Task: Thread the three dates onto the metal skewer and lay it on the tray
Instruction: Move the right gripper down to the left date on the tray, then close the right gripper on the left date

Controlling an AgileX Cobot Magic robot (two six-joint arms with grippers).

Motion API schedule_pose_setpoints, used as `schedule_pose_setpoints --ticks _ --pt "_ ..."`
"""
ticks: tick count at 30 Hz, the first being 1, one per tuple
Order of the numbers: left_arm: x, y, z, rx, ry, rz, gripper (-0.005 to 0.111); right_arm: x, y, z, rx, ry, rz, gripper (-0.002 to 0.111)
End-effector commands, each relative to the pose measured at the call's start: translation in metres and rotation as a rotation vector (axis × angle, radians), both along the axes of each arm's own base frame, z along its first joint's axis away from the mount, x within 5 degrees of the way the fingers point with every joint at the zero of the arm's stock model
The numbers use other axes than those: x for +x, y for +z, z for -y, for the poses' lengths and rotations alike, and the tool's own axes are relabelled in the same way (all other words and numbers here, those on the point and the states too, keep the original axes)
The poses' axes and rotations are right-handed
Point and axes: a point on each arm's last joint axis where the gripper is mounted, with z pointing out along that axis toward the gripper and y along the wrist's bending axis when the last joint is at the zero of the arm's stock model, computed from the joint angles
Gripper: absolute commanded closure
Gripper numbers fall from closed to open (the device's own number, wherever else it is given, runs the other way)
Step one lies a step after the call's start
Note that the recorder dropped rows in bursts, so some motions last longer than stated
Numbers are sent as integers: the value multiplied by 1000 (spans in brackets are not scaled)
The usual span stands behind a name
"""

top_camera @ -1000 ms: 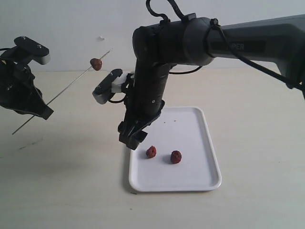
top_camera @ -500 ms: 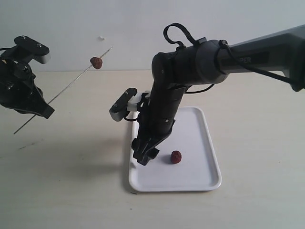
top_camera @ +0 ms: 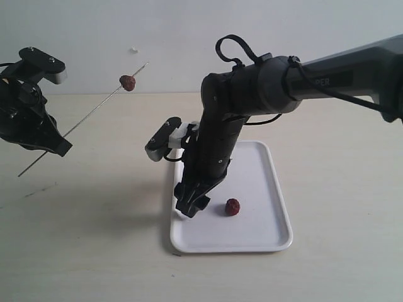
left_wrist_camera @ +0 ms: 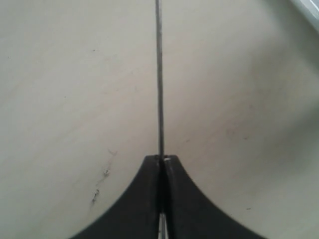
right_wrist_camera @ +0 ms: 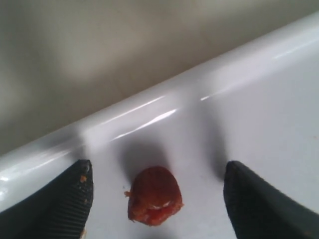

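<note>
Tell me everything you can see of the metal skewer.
The metal skewer is a very thin, straight grey rod that looks like bare metal. It is held in the air at a slant above the table. One date is threaded near its raised tip. The left gripper is shut on it toward the lower end, with a short length sticking out beyond. Nothing else touches it.

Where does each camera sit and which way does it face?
Exterior view: off the arms, facing the tray, both arms and the left gripper's metal skewer.
Left wrist view: on that wrist, looking along shut jaws and skewer at the table.
Right wrist view: on that wrist, looking between the right gripper's open fingers at a date on the tray.
Shared: the skewer, in exterior and left wrist views.
</note>
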Motion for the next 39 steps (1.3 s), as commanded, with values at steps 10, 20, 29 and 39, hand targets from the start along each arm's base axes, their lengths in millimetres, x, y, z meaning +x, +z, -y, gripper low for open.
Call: schedule_pose_setpoints --ticks 10,20,29,39 --pt "1 5 0 -16 8 23 107 -4 -16 4 -42 6 -69 43" --pt "1 5 0 -18 10 27 107 -3 -16 8 -46 -19 -91 48" --pt "1 5 0 -18 10 27 107 -5 -16 8 -45 -20 -108 70" --pt "1 5 0 -18 10 27 107 -5 -16 7 -43 -23 -109 73"
